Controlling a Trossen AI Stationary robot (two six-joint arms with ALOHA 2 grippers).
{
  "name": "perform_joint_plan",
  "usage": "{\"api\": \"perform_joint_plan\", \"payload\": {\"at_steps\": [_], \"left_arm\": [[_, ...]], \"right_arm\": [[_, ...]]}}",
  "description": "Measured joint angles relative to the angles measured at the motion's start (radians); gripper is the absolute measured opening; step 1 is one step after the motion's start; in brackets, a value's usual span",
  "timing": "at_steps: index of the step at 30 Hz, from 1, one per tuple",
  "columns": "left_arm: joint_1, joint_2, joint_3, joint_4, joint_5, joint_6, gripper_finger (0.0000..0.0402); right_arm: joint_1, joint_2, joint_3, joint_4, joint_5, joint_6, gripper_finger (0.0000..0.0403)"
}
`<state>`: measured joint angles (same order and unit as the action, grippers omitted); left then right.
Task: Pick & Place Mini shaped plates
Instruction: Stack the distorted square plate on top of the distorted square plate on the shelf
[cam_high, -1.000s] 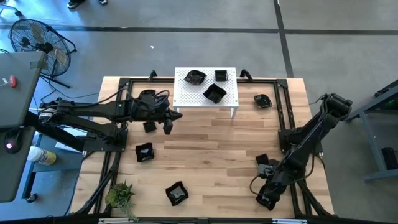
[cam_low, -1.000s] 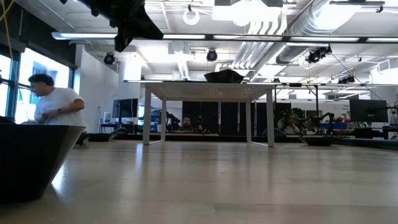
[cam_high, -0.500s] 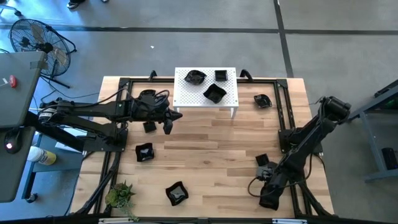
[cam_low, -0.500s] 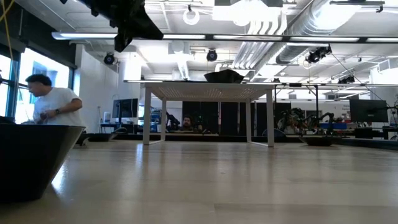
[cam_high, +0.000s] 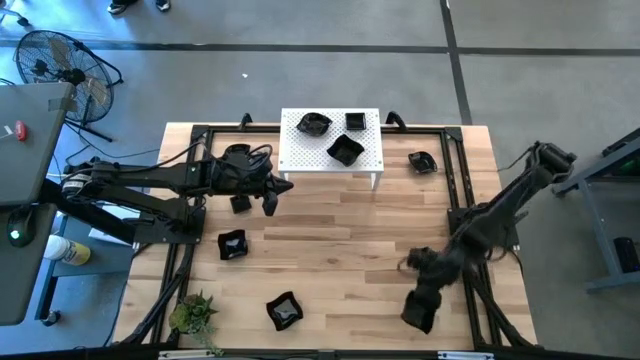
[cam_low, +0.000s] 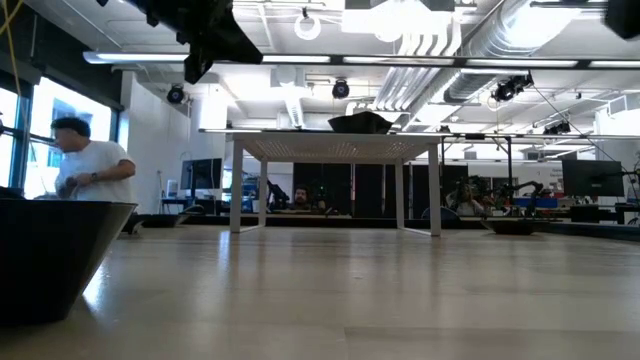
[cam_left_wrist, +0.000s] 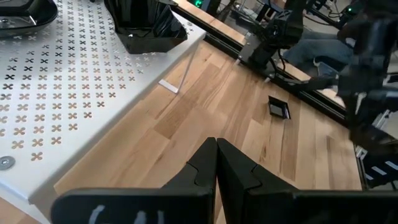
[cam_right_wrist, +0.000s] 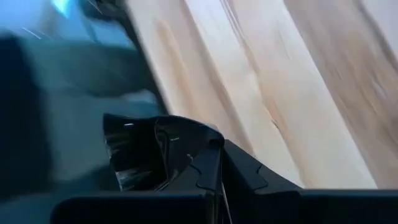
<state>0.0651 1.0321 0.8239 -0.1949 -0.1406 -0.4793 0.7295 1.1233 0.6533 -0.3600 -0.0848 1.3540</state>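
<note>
Mini shaped plates lie scattered: three on the white rack (cam_high: 331, 140) at upper centre, others on the counter (cam_high: 340, 250) at left, bottom centre and upper right. One glossy black plate (cam_right_wrist: 146, 152) is clamped in the right gripper (cam_high: 418, 308) at lower right. Left gripper (cam_high: 272, 199), clenched and empty, hovers beside the rack's left edge.

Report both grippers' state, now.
Left gripper: shut, empty, beside the white rack.
Right gripper: shut on a mini black plate.
</note>
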Motion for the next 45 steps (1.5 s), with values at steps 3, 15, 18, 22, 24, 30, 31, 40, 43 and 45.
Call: {"api": "perform_joint_plan", "payload": {"at_steps": [3, 15, 18, 22, 24, 30, 31, 40, 43, 45], "left_arm": [[0.0, 0.0, 0.0, 0.006, 0.0, 0.0, 0.0003], [0.0, 0.0, 0.0, 0.011, -0.003, 0.005, 0.0003], [0.0, 0.0, 0.0, 0.011, -0.008, 0.017, 0.0003], [0.0, 0.0, 0.0, 0.011, -0.011, 0.029, 0.0003], [0.0, 0.0, 0.0, 0.011, -0.011, 0.03, 0.0003], [0.0, 0.0, 0.0, 0.011, -0.011, 0.031, 0.0003], [0.0, 0.0, 0.0, 0.011, -0.011, 0.036, 0.0003], [0.0, 0.0, 0.0, 0.01, -0.026, 0.056, 0.0003], [0.0, 0.0, 0.0, 0.01, -0.027, 0.056, 0.0003], [0.0, 0.0, 0.0, 0.01, -0.027, 0.056, 0.0003]], "right_arm": [[-0.109, -0.078, 0.036, -0.019, 0.007, -0.03, 0.0006], [-0.852, 0.012, 0.589, -0.438, -0.154, -0.518, 0.0009], [-1.024, 0.142, 0.771, -0.525, -0.223, -0.647, 0.0009], [-1.188, 0.352, 1.003, -0.66, -0.293, -0.834, 0.0009], [-1.245, 0.458, 1.112, -0.719, -0.322, -0.911, 0.0009], [-1.348, 0.704, 1.383, -0.868, -0.353, -1.091, 0.0009], [-1.36, 0.736, 1.415, -0.892, -0.357, -1.113, 0.0009], [-1.398, 0.889, 1.544, -0.999, -0.367, -1.288, 0.0009], [-1.398, 0.893, 1.529, -0.983, -0.359, -1.318, 0.0009], [-1.398, 0.891, 1.52, -0.974, -0.358, -1.334, 0.0009]]}}
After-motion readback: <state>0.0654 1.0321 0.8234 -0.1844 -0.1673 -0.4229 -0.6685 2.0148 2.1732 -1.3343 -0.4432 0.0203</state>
